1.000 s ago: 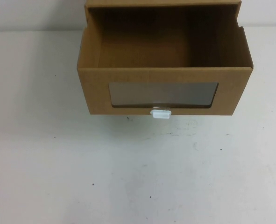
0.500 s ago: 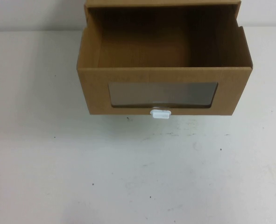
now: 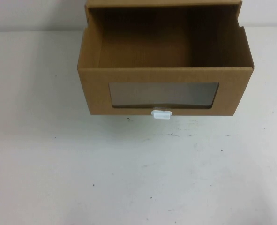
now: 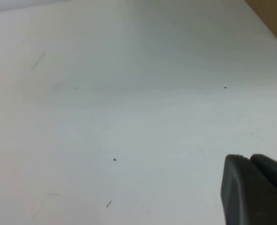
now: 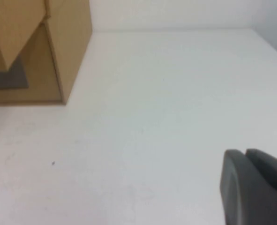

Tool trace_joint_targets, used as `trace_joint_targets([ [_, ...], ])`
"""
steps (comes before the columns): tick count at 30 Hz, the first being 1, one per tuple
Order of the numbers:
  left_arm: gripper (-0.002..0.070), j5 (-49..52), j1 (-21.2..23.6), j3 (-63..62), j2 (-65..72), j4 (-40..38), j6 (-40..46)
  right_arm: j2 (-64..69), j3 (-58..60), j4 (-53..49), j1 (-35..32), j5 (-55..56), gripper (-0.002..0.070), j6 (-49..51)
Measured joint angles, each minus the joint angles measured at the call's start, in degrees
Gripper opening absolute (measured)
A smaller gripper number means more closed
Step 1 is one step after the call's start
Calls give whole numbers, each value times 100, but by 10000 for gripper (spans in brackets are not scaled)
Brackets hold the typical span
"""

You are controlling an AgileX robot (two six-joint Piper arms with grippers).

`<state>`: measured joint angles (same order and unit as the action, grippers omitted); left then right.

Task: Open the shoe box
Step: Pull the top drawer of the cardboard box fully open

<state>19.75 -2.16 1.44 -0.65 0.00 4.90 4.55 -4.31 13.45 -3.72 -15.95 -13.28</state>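
Shoe box (image 3: 165,91) stands open on table (image 3: 129,178). Right gripper (image 5: 255,187) clenched, above table near box. Left gripper (image 4: 255,192) above table, state cannot tell.

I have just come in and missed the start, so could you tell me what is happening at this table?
Nothing is being handled right now. The cardboard shoe box sits open at the far side of the white table, a window and a small white tab on its front. Neither arm touches it: the left gripper hangs over the table on the box's left side, and the right gripper, shut and empty, on its right.
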Motion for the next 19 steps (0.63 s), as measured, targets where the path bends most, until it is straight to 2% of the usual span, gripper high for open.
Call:
trace_joint_targets([
  [4, -4, 0, 0, 0, 0, 0, 0, -286, 527, -556, 368, -54, -19, 760],
  [12, -4, 0, 0, 0, -12, 0, 0, -503, 599, -732, 1318, -446, -19, 914],
  [19, -4, 0, 0, 0, -12, 0, 0, -503, 599, -633, 1375, -446, -19, 914],
])
